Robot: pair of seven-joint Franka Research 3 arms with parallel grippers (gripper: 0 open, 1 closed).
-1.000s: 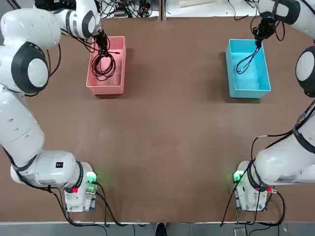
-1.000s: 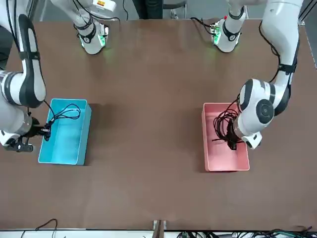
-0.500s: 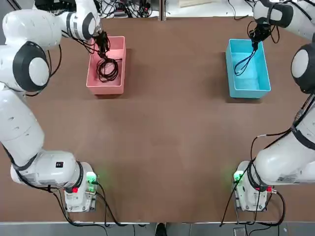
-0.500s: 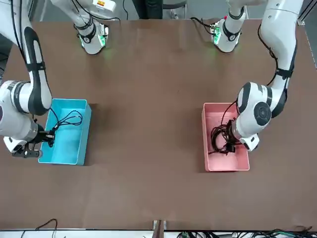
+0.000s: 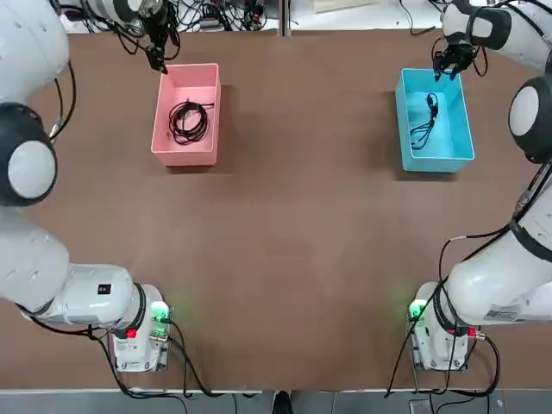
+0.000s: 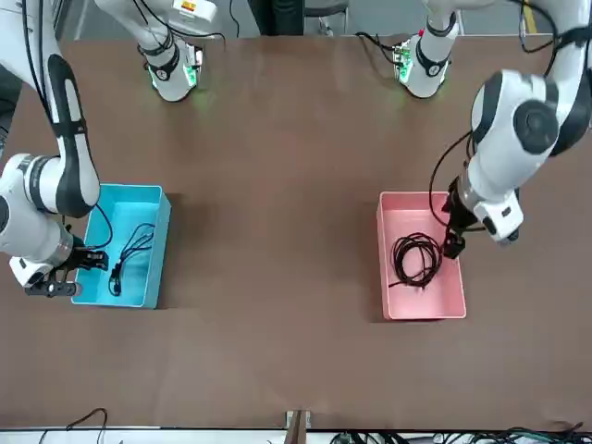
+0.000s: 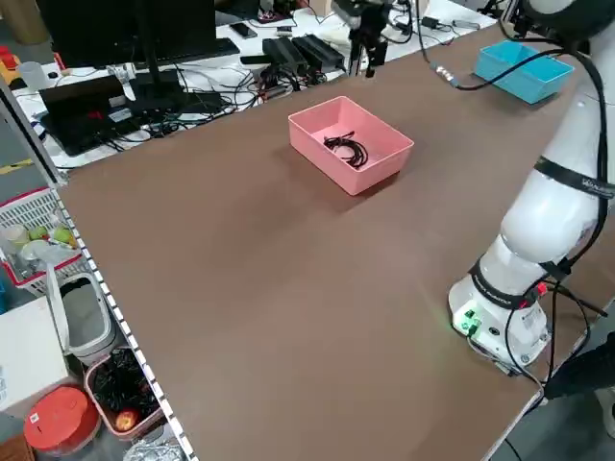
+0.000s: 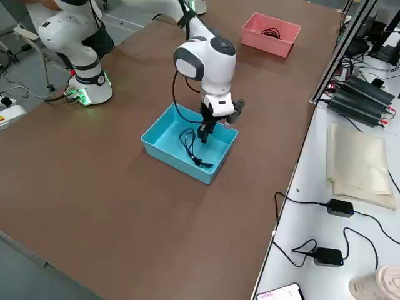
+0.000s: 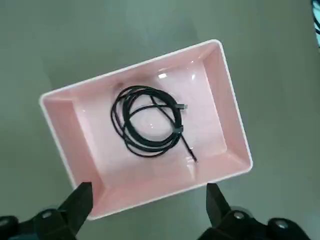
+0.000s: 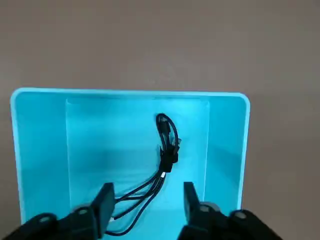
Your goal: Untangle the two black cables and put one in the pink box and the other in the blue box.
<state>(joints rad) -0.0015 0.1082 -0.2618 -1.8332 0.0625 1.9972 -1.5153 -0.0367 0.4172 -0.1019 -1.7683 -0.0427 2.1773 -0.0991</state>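
Note:
One black cable [image 5: 188,121] lies coiled on the floor of the pink box [image 5: 185,156], clear in the left wrist view [image 9: 147,125]. My left gripper [image 5: 159,58] hangs open and empty above the box's far left corner. A shorter black cable [image 5: 427,119] lies loose in the blue box [image 5: 435,162], and the right wrist view shows it too [image 10: 165,150]. Over that box's far rim, my right gripper [image 5: 448,66] is open, its fingers [image 10: 105,200] apart with nothing between them. The two cables are separate, one in each box.
Both arm bases [image 5: 138,336] [image 5: 440,336] stand at the table's near edge with green lights. Beyond the far edge is a bench with power bricks and loose wiring [image 7: 288,53]. The brown tabletop [image 5: 293,224] stretches wide between the two boxes.
Both grippers opened and let go of their cables. The coiled cable settled in the pink box, the short one in the blue box. My left gripper rose.

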